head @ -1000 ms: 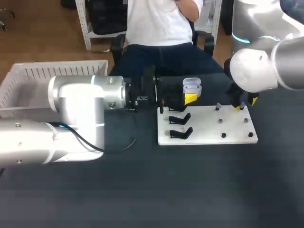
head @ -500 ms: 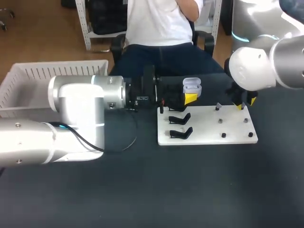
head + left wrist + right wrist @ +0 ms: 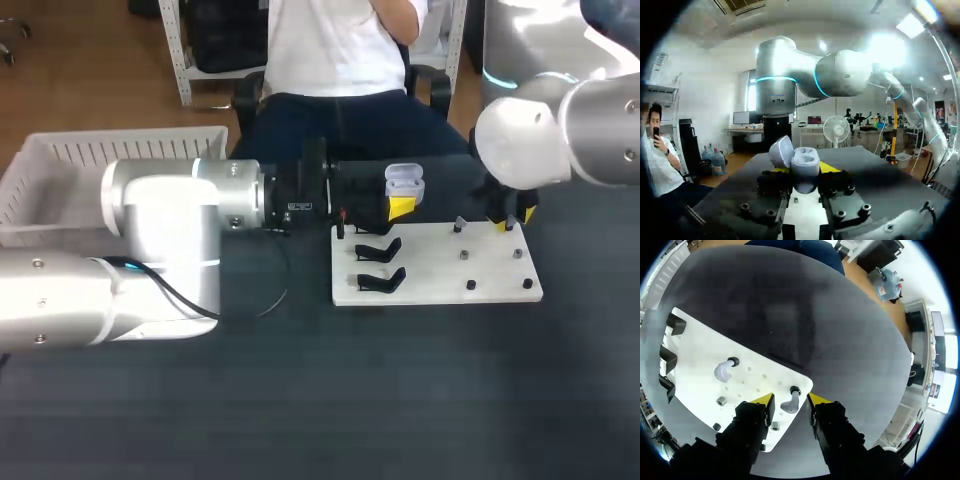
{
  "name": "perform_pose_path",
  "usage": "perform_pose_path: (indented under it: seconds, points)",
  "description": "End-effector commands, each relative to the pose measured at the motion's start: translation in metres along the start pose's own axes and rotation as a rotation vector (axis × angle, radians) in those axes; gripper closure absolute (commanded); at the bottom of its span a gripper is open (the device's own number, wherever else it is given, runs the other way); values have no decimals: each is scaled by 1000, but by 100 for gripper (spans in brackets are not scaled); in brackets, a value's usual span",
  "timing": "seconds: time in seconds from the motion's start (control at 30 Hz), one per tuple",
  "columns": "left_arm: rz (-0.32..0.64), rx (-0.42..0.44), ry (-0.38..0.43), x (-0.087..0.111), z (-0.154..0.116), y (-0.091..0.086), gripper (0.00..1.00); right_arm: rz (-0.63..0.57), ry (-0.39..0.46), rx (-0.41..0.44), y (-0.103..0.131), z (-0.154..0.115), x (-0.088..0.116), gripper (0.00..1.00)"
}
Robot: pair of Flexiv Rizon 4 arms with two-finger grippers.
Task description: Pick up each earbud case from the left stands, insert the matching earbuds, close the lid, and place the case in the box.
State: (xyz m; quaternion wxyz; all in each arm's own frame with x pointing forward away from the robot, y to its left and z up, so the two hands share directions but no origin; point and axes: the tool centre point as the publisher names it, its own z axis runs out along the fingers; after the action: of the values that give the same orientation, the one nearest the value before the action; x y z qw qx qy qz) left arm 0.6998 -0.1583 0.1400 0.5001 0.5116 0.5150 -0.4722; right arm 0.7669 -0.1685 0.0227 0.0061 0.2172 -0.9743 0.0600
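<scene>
Our left gripper clamped on the open earbud case, lid tipped back, our right gripper spread wide over the white board, one earbud on its peg between the fingertips, touching neither, second earbud off to the left.

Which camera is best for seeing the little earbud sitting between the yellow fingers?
The right wrist view. There the earbud shows close and whole, plainly between the right gripper's open fingers. In the head view it shows only small. The left wrist view does not show it, only the earbud case.
</scene>
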Motion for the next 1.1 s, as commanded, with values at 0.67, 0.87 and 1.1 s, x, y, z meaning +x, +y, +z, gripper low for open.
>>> perform_pose_path:
  seconds: [0.67,0.87,1.1]
  points:
    - [4,-5,-7,1,0,-1,100,30,-4,-7,-1,4,-3,100]
    - [4,-5,-7,1,0,-1,100,44,-14,4,-2,-6,3,100]
    - [4,-5,-7,1,0,-1,100,60,-25,4,1,-37,17,100]
